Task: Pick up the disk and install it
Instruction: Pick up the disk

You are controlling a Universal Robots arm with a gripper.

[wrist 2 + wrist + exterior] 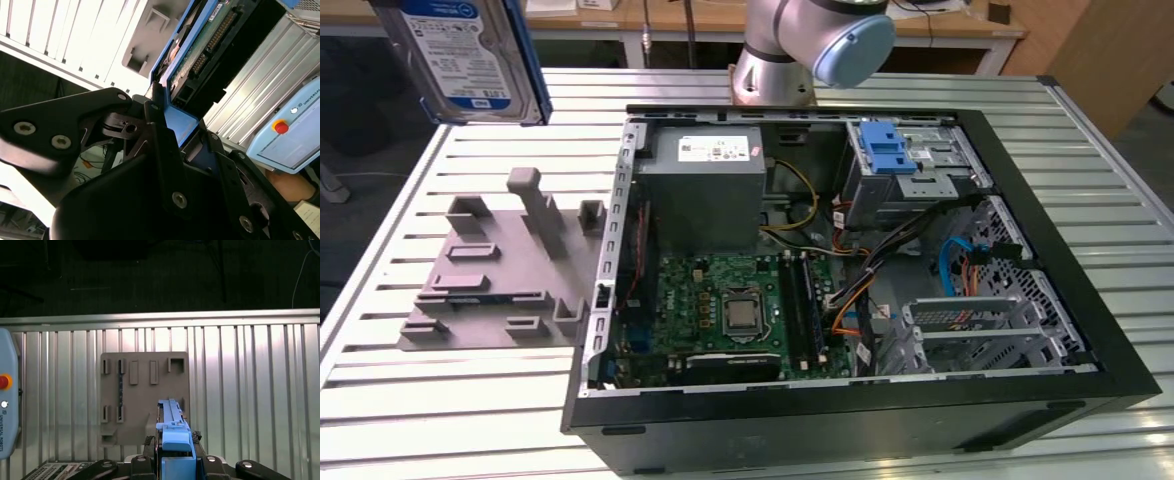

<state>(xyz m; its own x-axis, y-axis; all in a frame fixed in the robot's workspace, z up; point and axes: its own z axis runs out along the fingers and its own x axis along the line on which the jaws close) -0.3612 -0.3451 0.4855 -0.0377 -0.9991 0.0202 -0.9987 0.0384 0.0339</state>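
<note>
We see the gripper (181,127) pinching the disk (200,47) by the blue carrier frame at one end, its black fingers (157,135) pressed against either side of that frame in the second wrist view. In the exterior view the disk (460,55) hangs in the air, clear of the tabletop (454,400), high over its far corner at the exterior view's left, with its blue-and-white label facing the camera. In the first wrist view we look down along the disk (172,427) edge-on, and it sits above the grey fixture (145,390). That fixture (507,270) lies flat on the tabletop, just beside the open computer case (854,405), on the exterior view's left of it. Inside the case we make out a grey box (707,195) with a white sticker, a green motherboard (720,300) and a blue latch (891,150) in the drive bay at the far corner. The robot arm (801,40) rises at the far edge of the tabletop. A light blue teach pendant (295,135) lies on the tabletop.
</note>
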